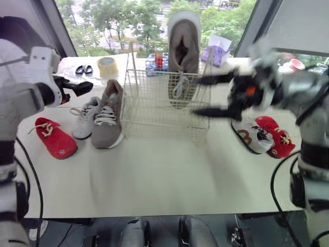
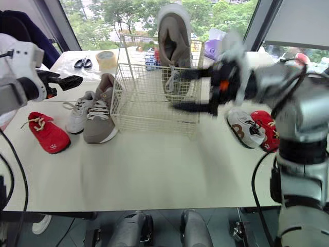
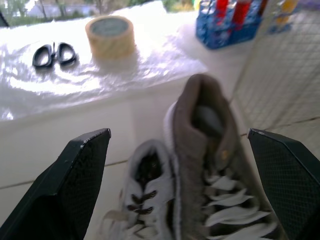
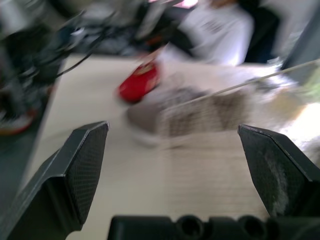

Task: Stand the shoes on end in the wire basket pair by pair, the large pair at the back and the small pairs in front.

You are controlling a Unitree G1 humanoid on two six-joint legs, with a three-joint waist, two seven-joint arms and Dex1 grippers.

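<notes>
With 1 large shoe (image 1: pixel 184 51) upright at the back of the wire basket (image 1: pixel 154 110), its mate (image 1: pixel 108 116) lies flat just left of the basket, heel away from the robot, nearest the left gripper (image 1: pixel 85 88), whose wide-open, empty jaws face that heel, while the right gripper (image 1: pixel 196 95) hovers open and empty.

A pale, off-white surface (image 1: pixel 154 175) takes up the middle of the room. Behind the surface runs a wide window (image 1: pixel 103 31), crossed by dark slanting frame bars (image 1: pixel 55 25) towards either end of the surface. Beyond the glass, green trees (image 1: pixel 141 15) stand in full daylight, which glares off the far strip of the surface. Above the surface's right end is a plain grey panel (image 1: pixel 303 23). Below the surface's near edge the floor (image 2: pixel 67 234) is dark.
</notes>
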